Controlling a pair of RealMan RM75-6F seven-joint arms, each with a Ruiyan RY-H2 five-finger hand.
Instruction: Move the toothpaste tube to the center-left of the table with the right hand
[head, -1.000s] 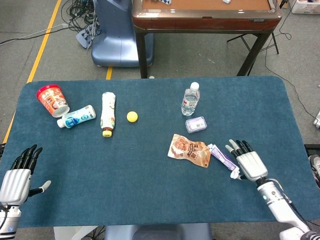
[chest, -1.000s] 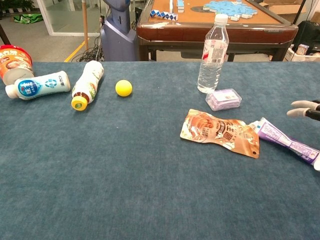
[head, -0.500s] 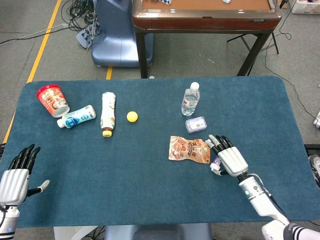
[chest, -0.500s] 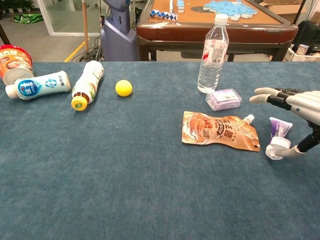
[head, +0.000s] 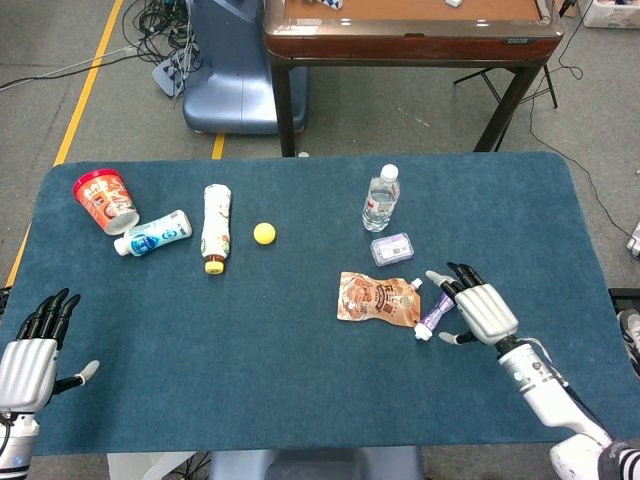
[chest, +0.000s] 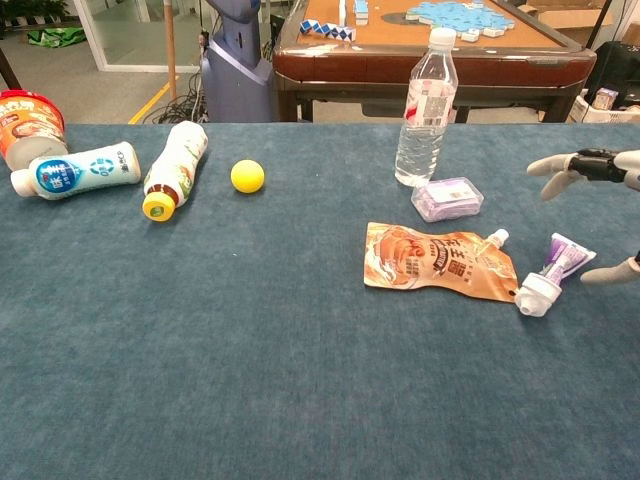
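Observation:
The purple toothpaste tube (head: 433, 314) stands tilted on the blue table, its white cap (chest: 531, 297) pointing to the near left, right beside the orange pouch. My right hand (head: 485, 311) hovers just right of the tube with its fingers (chest: 572, 165) spread and the thumb (chest: 612, 272) apart from it; it holds nothing. In the chest view only the fingertips and thumb show at the right edge. My left hand (head: 31, 362) hovers open at the table's near left corner.
An orange snack pouch (head: 377, 299) touches the tube's left side. Behind it stand a small purple box (head: 391, 248) and a water bottle (head: 381, 199). A yellow ball (head: 264, 233), two lying bottles (head: 216, 227) and a red cup (head: 104, 200) occupy the far left.
My right hand swept left over the tube, then drew back right. The tube swung round so its cap now points near left, and the pouch shifted slightly.

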